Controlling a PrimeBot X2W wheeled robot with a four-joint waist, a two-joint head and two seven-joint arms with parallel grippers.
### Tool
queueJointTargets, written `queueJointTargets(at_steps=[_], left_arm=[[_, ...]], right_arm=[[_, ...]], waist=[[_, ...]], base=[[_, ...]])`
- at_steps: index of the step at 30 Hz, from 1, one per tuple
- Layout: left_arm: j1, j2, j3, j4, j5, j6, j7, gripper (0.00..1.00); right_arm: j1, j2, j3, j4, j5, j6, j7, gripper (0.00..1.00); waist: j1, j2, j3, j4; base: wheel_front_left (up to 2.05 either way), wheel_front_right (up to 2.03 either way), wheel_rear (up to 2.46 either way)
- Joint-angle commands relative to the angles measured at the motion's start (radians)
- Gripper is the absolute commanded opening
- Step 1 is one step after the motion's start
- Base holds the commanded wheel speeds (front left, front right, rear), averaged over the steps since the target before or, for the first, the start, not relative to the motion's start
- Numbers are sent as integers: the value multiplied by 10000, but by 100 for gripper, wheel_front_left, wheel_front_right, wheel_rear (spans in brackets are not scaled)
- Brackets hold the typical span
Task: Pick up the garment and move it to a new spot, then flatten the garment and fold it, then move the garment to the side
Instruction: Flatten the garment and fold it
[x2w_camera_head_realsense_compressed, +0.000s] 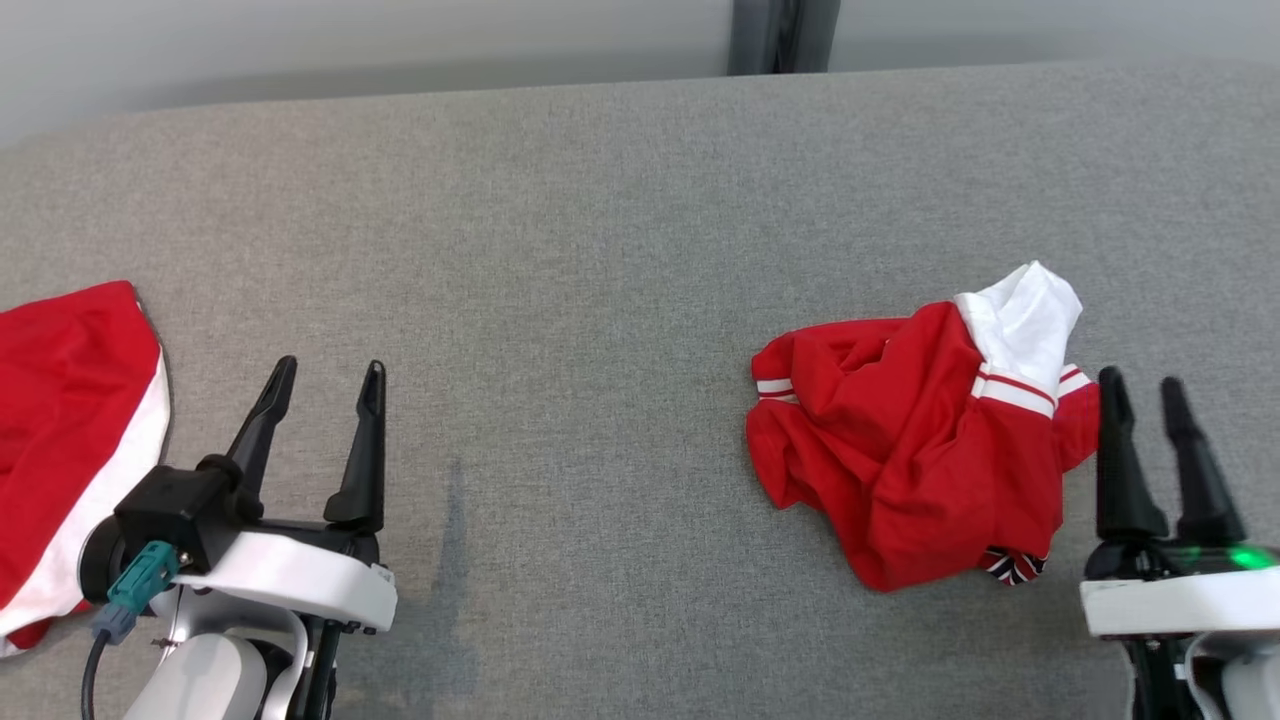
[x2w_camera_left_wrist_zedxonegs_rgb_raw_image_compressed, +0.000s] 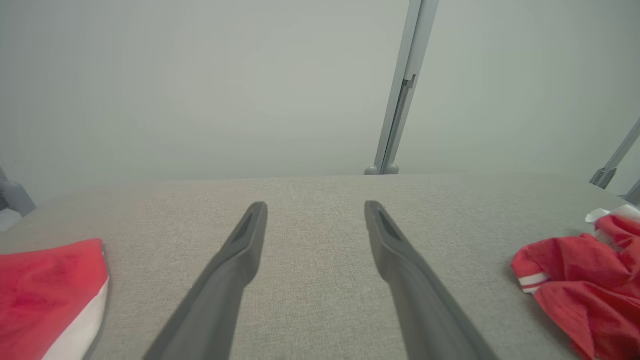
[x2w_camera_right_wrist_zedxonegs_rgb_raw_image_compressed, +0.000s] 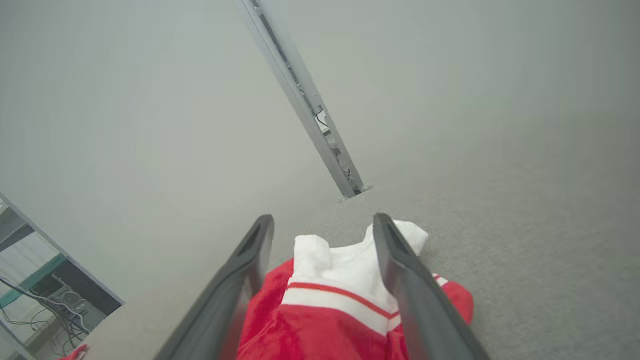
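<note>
- A second red cloth (x2w_camera_head_realsense_compressed: 70, 420) with a white band is seen at the far left edge. It lies fairly smooth, well apart from the work, and is best left untouched.
- The left gripper (x2w_camera_head_realsense_compressed: 331, 366) is held over bare surface with its two dark, tapered fingers spread wide and nothing between them. It is judged to be needed soon as the second holding point.
- The table (x2w_camera_head_realsense_compressed: 600, 250) is covered in a grey woven fabric, matte and slightly rough. Some drag on the cloth is to be expected, so a lift is advised rather than a slide.
- The garment (x2w_camera_head_realsense_compressed: 900, 450) lies right of centre as a crumpled heap of soft red knit in deep folds. A white panel (x2w_camera_head_realsense_compressed: 1020, 320) is turned up at its far side, and white bands with a thin red stripe are seen below it. A small patterned patch (x2w_camera_head_realsense_compressed: 1012, 566) peeks out at the near edge.
- Flattening is judged to be the step in hand. A single layer at an outer edge should be taken on each side and drawn apart, since a pinch into the bunched middle would gather several layers.
- The right gripper (x2w_camera_head_realsense_compressed: 1141, 380) is just beside the garment's right edge. Its jaws are parted and nothing is clamped. In the right wrist view the white panel is seen between its fingers (x2w_camera_right_wrist_zedxonegs_rgb_raw_image_compressed: 400, 260).
</note>
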Motion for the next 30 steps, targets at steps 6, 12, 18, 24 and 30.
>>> queueJointTargets(at_steps=[6,12,18,24,30], left_arm=[[377,117,195,-63,-99,231,-101,100],[794,131,116,-104,-164,337,-78,100],[1211,94,22,-108,-233,431,-44,100],[1342,157,-47,-174,-230,478,31,100],[1330,184,-109,-242,-206,491,83,100]], right_arm=[[36,-544,-640,-922,-2609,1,87,100],[333,-464,-869,-1585,-3994,1,1089,100],[977,-227,-904,-1952,-4318,1,1893,100],[1214,-109,-950,-2147,-4408,1,2149,100],[1249,-52,-970,-2234,-4366,1,2276,100]], waist=[[0,0,-494,-34],[0,0,-951,16],[0,0,-1348,88],[0,0,-1486,104],[0,0,-1475,120]], base=[[0,0,0],[0,0,0],[0,0,0],[0,0,0],[0,0,0]])
